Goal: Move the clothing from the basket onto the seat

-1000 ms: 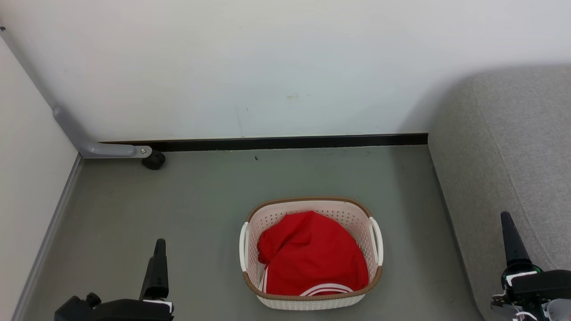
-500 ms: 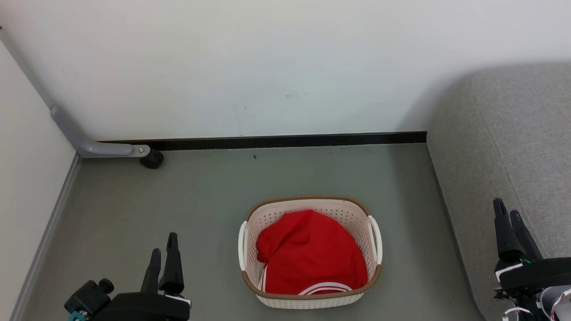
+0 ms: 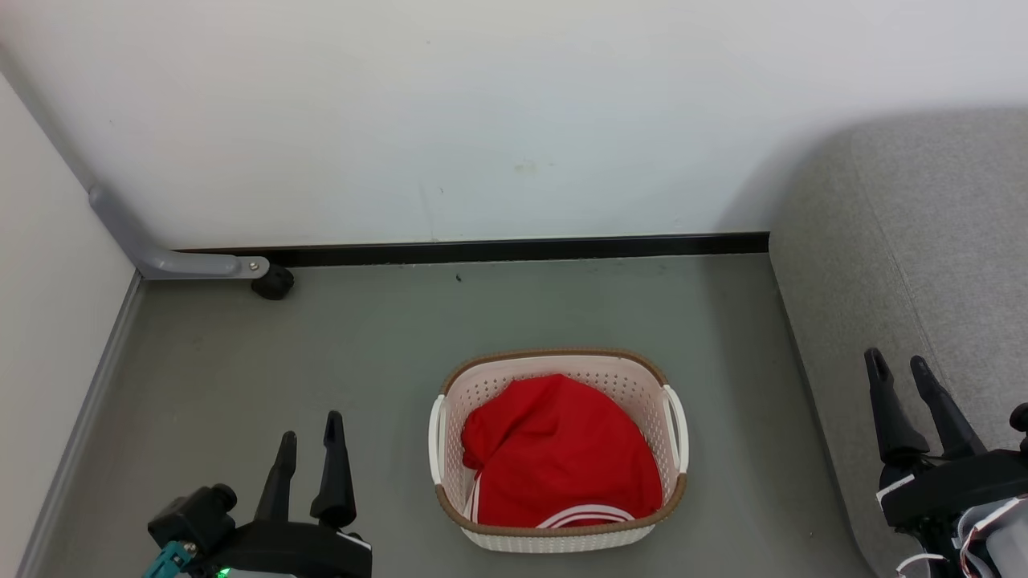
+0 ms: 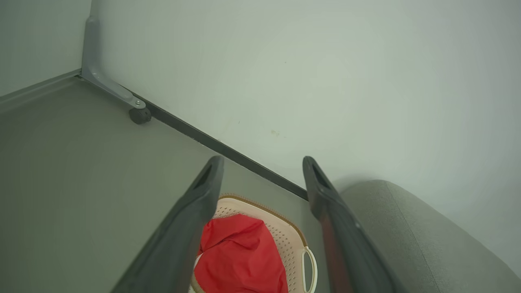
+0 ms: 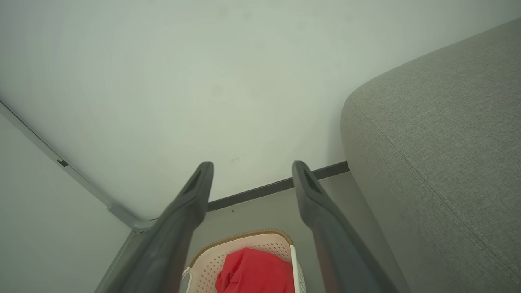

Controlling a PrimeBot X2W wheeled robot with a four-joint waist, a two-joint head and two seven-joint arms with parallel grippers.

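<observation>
Down in the basket (image 3: 554, 354) the red garment (image 3: 562, 453), seemingly one piece, awaits the seat (image 3: 923, 241); my left gripper (image 3: 309, 427) and right gripper (image 3: 895, 363) stand spread.

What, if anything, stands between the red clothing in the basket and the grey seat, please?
Nothing visible does. The clothing lies uncovered in the open-topped basket, and bare floor alone separates the basket from the seat to its right. Only the basket's own wall would need clearing by a lift.
</observation>
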